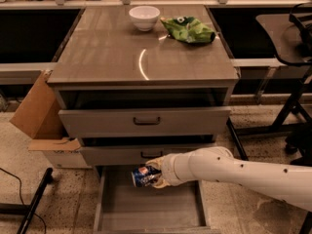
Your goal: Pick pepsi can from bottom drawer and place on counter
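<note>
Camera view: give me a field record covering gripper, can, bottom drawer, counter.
gripper: over the open bottom drawer, shut on the pepsi can
pepsi can: roughly on its side in the gripper, clear of the drawer floor
bottom drawer: pulled out
counter: holds white bowl and green chip bag near the back
task state: can gripped, not yet on counter

Gripper (155, 175), pepsi can (142, 176) — above bottom drawer (146, 209)
</note>
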Robot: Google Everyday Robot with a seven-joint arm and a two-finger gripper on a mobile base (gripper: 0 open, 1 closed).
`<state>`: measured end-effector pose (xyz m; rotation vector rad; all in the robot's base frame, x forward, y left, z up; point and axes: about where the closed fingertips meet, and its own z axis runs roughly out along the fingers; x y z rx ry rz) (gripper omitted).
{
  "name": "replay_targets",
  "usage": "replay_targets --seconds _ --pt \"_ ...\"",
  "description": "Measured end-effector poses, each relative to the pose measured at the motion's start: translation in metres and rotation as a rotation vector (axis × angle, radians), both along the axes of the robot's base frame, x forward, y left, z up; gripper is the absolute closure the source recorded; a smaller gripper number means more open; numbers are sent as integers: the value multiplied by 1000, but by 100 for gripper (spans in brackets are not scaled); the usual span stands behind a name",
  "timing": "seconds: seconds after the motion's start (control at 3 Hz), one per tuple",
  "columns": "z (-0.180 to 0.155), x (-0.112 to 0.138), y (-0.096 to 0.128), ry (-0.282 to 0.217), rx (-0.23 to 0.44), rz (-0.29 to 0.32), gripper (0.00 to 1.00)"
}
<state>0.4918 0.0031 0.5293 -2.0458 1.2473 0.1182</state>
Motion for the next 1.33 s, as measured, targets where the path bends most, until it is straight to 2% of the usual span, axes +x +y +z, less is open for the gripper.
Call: replay_targets --seconds 0.67,1.0,1.33 --pt "24 3 -4 -31 10 3 100" --pt "90 11 -21 -64 79 21 100" --pt "141 12 -40 -84 100 39 100"
